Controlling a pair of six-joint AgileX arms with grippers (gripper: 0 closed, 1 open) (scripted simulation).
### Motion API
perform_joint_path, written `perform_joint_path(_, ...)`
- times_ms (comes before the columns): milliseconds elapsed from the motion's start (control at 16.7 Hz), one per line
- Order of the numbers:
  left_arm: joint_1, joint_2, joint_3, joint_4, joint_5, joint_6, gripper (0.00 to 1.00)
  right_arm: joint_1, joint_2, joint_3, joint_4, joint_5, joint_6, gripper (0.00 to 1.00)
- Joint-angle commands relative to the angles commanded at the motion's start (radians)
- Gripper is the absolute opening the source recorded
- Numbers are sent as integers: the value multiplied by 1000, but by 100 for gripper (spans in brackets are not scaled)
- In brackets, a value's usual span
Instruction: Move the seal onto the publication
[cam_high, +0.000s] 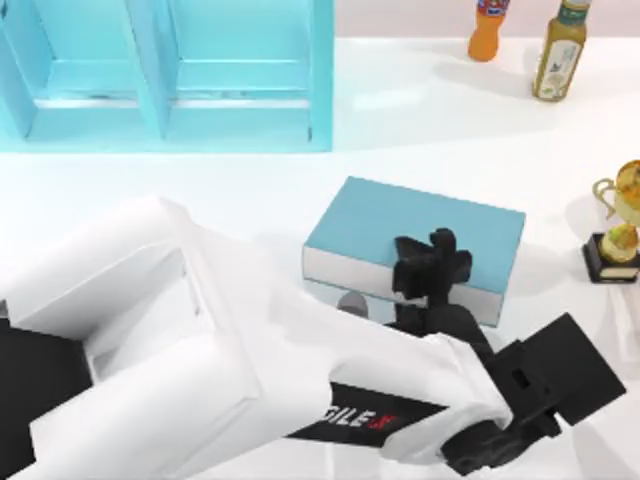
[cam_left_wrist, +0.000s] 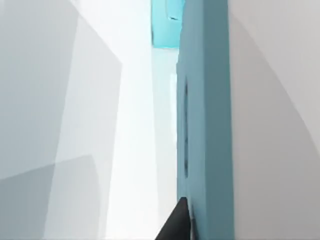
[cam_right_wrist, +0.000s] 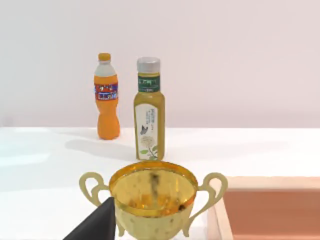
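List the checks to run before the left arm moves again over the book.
1. Left end effector over the book: ok, it hangs above the near edge.
2. Seal held in that end effector: no.
3. Book flat on the table: ok.
4. Trophy apart from the book: ok, it stands off to the right.
5. Right end effector out of the way: ok, it is by the trophy.
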Motion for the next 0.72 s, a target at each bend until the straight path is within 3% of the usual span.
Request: perform_joint_path(720, 0, 0, 0, 0, 0, 0, 90, 0, 0, 0, 0, 0, 0, 100)
